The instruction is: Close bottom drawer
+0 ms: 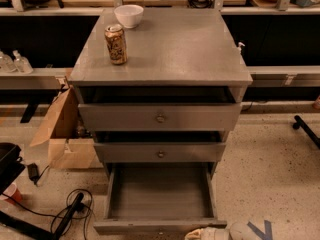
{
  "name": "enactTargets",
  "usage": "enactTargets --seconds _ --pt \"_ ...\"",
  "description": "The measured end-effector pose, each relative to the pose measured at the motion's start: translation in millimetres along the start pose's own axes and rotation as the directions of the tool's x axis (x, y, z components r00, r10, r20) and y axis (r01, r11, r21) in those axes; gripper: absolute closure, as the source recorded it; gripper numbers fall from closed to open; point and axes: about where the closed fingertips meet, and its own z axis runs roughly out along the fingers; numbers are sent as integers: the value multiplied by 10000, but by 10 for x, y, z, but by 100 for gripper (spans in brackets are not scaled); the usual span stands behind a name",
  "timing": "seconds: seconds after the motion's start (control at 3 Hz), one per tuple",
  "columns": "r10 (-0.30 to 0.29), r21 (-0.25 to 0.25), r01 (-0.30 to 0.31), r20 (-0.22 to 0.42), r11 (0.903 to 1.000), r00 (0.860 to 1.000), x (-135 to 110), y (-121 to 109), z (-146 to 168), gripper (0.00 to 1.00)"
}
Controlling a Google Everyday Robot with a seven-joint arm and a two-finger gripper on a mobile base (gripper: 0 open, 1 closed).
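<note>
The bottom drawer (159, 199) is pulled far out toward the near side. The end effector (207, 233) sits at its front edge; whether it grips cannot be told.

- Three drawers: top drawer (160, 117), middle drawer (160, 153), bottom drawer (160, 198).
- One can (116, 44).
- One bowl (128, 15).
- One box (61, 134).
- Two bottles (22, 63).
- One gripper (204, 233), at the bottom edge.
</note>
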Motion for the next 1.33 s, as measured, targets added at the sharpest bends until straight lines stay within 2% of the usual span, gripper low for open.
enactTargets --seconds 0.33,0.67,1.0,1.33 --pt "0 0 0 0 10000 10000 0 0 0 100" --pt "-28 96 26 190 10000 9998 -60 -185 69 100" --pt "-28 95 26 191 10000 9998 -59 -162 65 100" --pt "-69 215 59 461 9998 9989 -131 -354 125 100"
